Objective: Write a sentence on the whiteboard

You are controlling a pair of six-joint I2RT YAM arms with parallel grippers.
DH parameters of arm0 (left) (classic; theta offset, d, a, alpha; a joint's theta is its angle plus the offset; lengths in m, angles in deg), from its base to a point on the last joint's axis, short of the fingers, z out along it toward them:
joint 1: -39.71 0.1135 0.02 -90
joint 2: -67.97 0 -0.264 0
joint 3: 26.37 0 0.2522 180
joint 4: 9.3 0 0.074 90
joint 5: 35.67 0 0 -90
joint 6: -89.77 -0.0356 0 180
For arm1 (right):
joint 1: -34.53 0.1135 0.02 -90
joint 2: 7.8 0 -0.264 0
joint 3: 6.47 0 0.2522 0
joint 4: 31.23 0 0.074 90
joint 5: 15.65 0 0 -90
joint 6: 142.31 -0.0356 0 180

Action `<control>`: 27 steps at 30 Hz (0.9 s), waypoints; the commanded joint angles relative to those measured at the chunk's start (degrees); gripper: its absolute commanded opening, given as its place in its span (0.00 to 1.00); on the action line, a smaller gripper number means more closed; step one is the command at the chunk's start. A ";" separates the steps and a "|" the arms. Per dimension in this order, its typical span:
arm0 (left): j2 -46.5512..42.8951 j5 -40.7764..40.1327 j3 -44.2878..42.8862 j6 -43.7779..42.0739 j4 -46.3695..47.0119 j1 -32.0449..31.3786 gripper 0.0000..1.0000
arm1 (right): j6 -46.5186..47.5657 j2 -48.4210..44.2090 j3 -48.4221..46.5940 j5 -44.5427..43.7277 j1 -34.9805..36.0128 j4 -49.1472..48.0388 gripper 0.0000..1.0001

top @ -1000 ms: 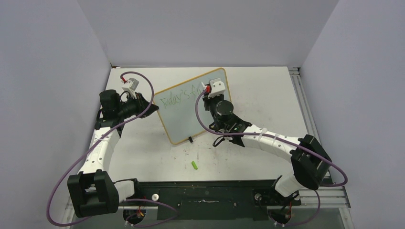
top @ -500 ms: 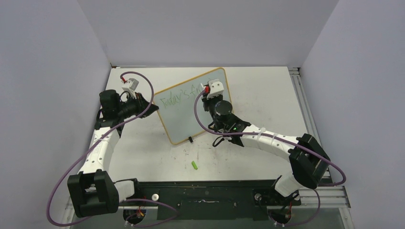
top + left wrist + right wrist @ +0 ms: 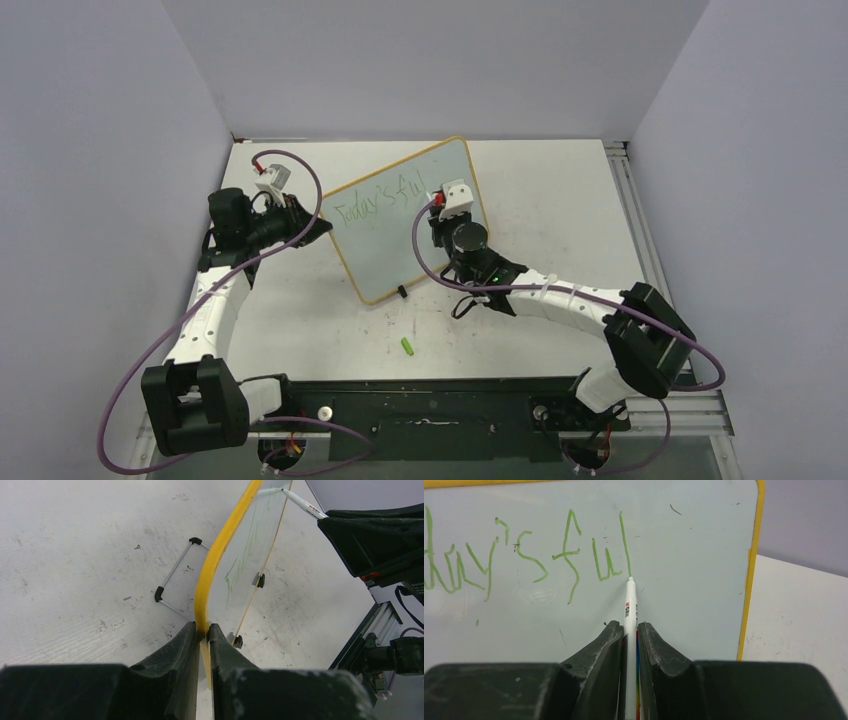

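The whiteboard point(image 3: 385, 250), pale with a yellow frame, stands tilted at the table's middle. My left gripper point(image 3: 318, 226) is shut on its left edge; the yellow frame point(image 3: 218, 550) runs up from between the fingertips of that gripper point(image 3: 206, 628). The sentence point(image 3: 524, 555) is in green and reads "Today's fu" point(image 3: 375, 205), followed by one tall stroke. My right gripper point(image 3: 629, 626) is shut on a white marker point(image 3: 630, 605). Its tip touches the board at the foot of that last stroke. The marker point(image 3: 300, 502) also shows in the left wrist view.
A small green cap point(image 3: 408, 346) lies on the white table in front of the board. A wire stand point(image 3: 172, 580) props the board from behind. A black clip foot point(image 3: 401, 292) sits at its lower edge. The black base rail point(image 3: 430, 400) runs along the near edge.
My right gripper has drawn the marker down the board, leaving a new tall green stroke after "fu". The left gripper has not moved, but the board has shifted slightly.
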 commanded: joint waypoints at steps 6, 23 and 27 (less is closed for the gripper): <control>-0.97 -0.31 -1.45 -0.02 1.58 0.09 0.00 | -1.72 -4.02 1.05 -0.78 0.60 0.57 0.05; -0.86 -0.35 -1.37 -0.24 1.40 -0.01 0.00 | 2.22 -4.46 -4.97 1.84 -1.76 -1.42 0.05; -0.95 -0.40 -1.37 -0.32 1.40 0.04 0.00 | 2.22 -3.00 -6.51 3.05 -2.03 -1.74 0.05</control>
